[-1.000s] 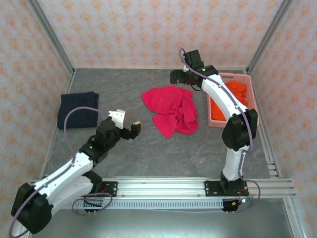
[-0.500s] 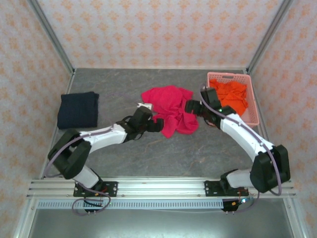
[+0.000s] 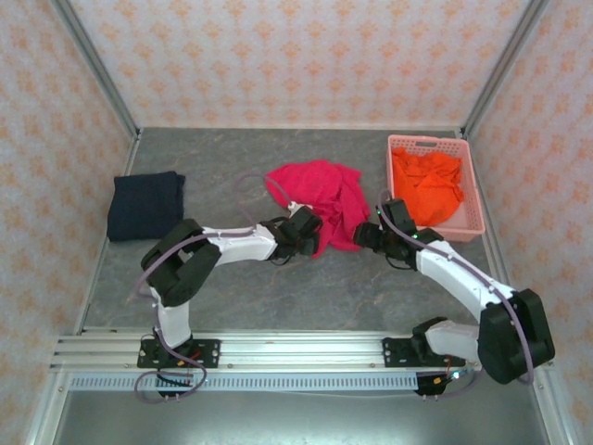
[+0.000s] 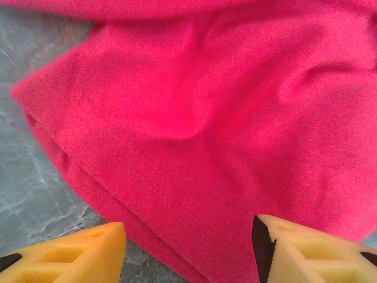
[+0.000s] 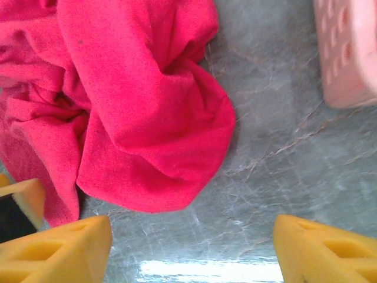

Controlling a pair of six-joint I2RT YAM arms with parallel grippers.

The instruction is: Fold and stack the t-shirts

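We see left gripper released, straddling the pink shirt hem at frame centre; right gripper released too, over table at the shirt's right edge.

lab booth: aluminium frame, wallpaper
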